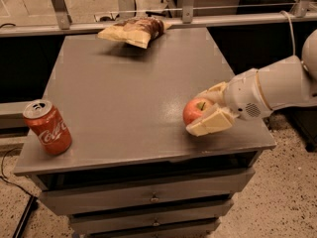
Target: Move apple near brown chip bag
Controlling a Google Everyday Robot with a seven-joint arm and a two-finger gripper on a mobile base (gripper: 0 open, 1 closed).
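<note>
you've got the big white smooth-shelled robot arm [277,86] reaching in from the right over the front right corner of the table. its cream-coloured two-finger gripper [196,114] sits low, a little above the tabletop, straddling the small round red-orange apple [194,110]. the flat, wedge-shaped fingers [212,123] are spread apart: one lies across the apple's front side and looks to be against it, the other is just behind it. the jaws read as closed on the fruit, gripping it. the apple is held just off the surface, stem dimple up.

materials: the grey flat-topped metal cabinet table [133,98] has a dull satin top with a soft sheen and a square edge, and a stack of grey drawers [153,197] below it. the wrinkly pale yellow-tan chip bag with a dark brown patch [132,30] lies flat at the far edge of the top, well apart from the apple. the red coca-cola can [48,128], a glossy cylinder, stands upright at the front left corner, also well apart.

room: a speckled terrazzo-like floor [287,202], and a grey metal rail on posts [148,23] running behind the table.
</note>
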